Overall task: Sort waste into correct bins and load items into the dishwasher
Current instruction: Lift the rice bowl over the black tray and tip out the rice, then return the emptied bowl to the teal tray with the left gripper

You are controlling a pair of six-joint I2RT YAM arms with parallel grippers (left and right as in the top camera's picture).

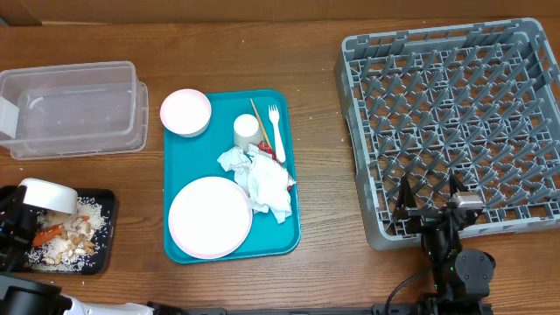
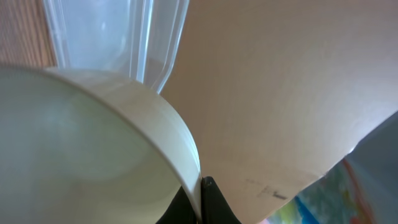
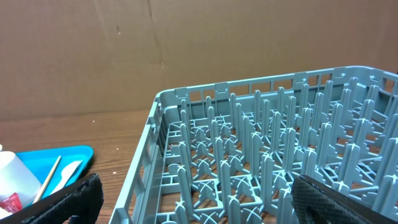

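Our left hand (image 2: 202, 198) pinches the rim of the small pale round bowl (image 1: 48, 197), tipped over the shallow black rectangular tray (image 1: 111, 229), near left. We'd tilt steeply so anything left falls inside. Our right hand (image 1: 429, 199) stands open.

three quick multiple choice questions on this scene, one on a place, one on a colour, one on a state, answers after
1. Where do the food scraps lie?
A. in the clear tub
B. in the black tray
C. in the dish rack

2. What colour is the serving tray?
A. teal
B. red
C. grey

3. How do the fingers of the right gripper stand?
A. shut on a fork
B. shut on nothing
C. open

Answers: B, the scraps sit inside the black tray; A, the tray under the plate is teal; C, the fingers are spread wide with nothing between them.
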